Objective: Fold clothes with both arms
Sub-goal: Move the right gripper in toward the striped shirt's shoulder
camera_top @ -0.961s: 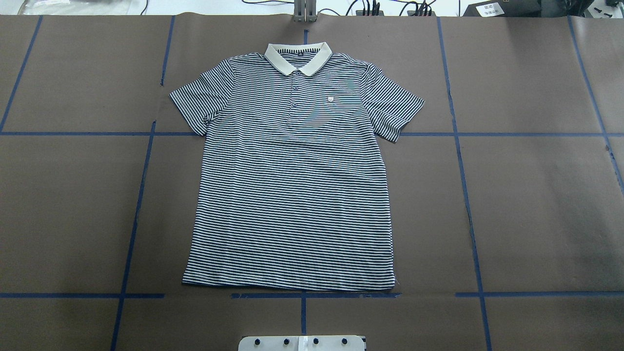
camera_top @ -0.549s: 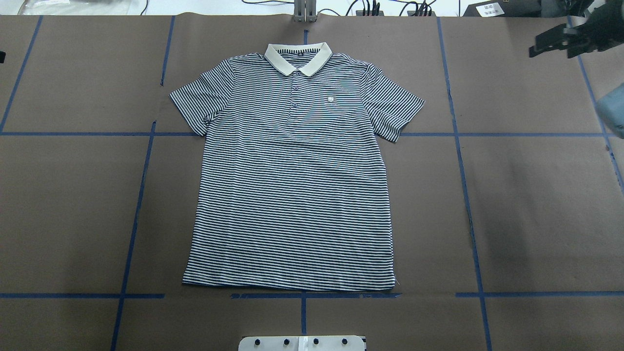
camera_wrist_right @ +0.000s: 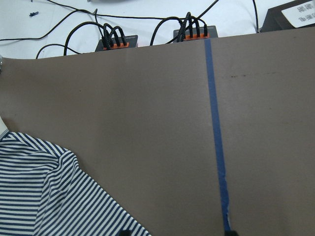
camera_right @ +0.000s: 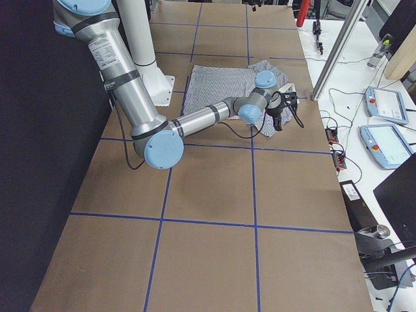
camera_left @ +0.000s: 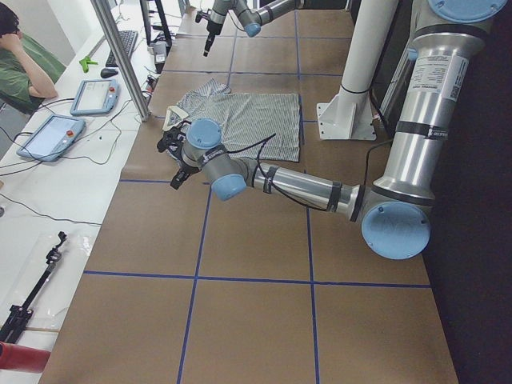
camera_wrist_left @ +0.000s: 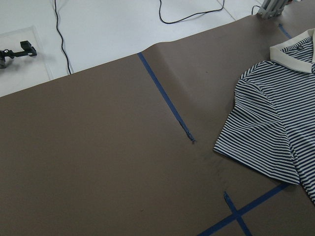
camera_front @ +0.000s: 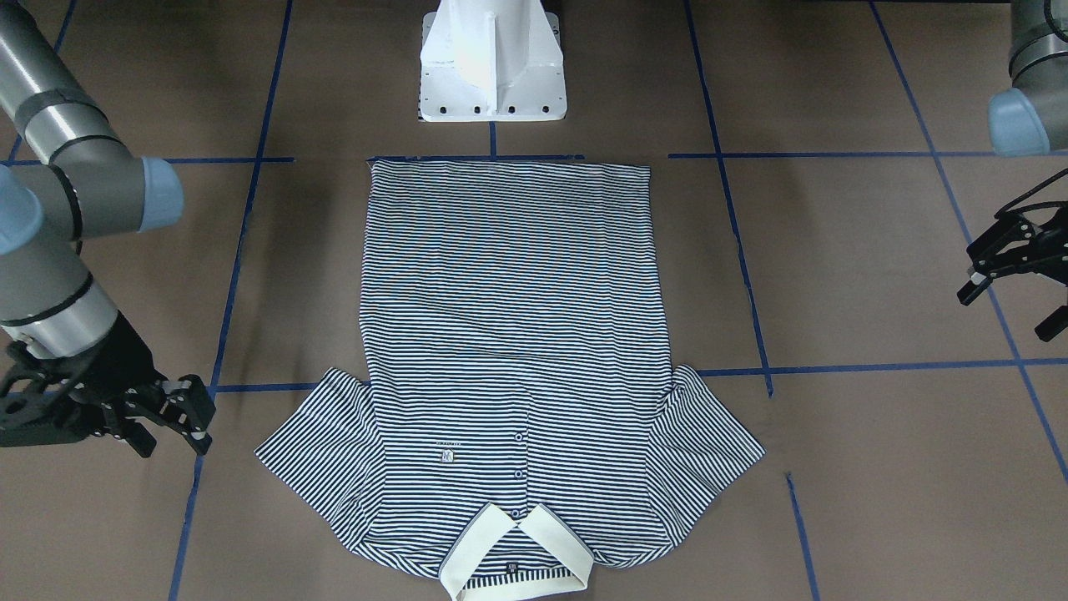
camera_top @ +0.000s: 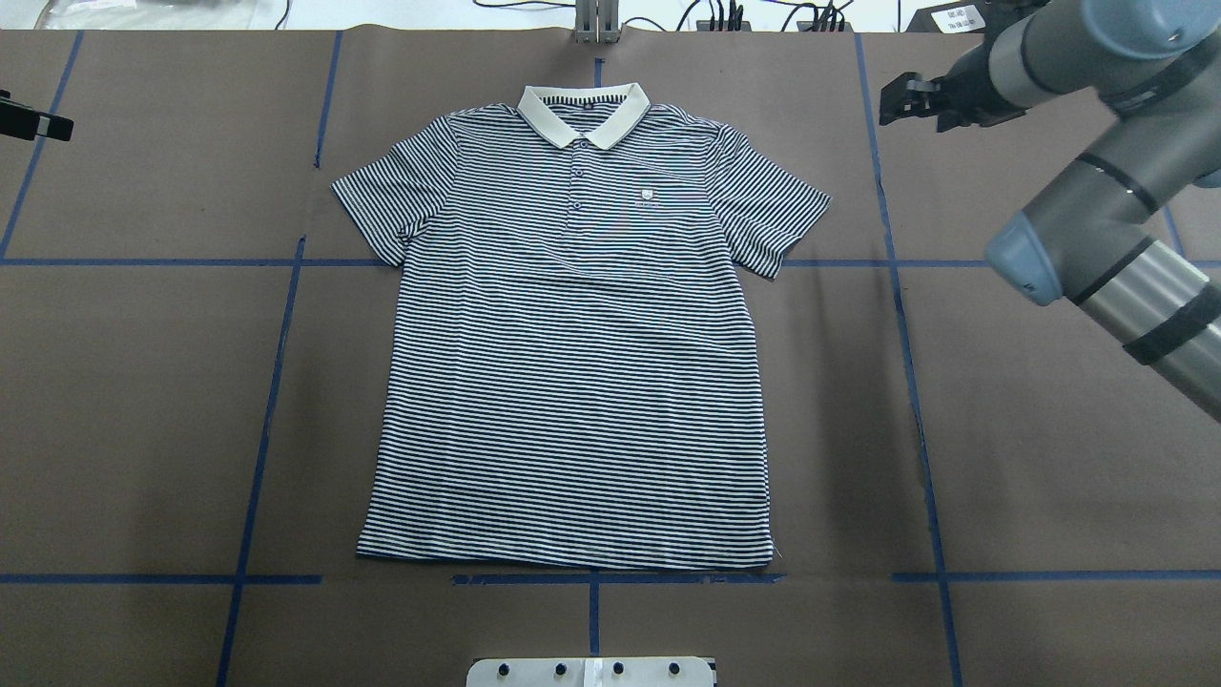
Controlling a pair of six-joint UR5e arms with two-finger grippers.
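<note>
The striped polo shirt lies flat and face up on the brown table, collar at the far edge and hem toward the robot base. It also shows in the front view. My right gripper is open and empty, hovering off the shirt's right sleeve near the far edge; in the front view it is at the left. Its wrist view shows that sleeve. My left gripper is open and empty, well off the other sleeve; only its tip shows overhead. Its wrist view shows that sleeve.
The white pedestal base stands at the hem side. Blue tape lines cross the table. Cables and power boxes sit past the far edge. An aluminium post rises behind the collar. Pendant tablets lie on the white side table.
Both arms have come into the overhead view. The right arm swung in from the right edge toward the shirt's right shoulder; the left gripper's tip appeared at the left edge. The shirt has not moved.
</note>
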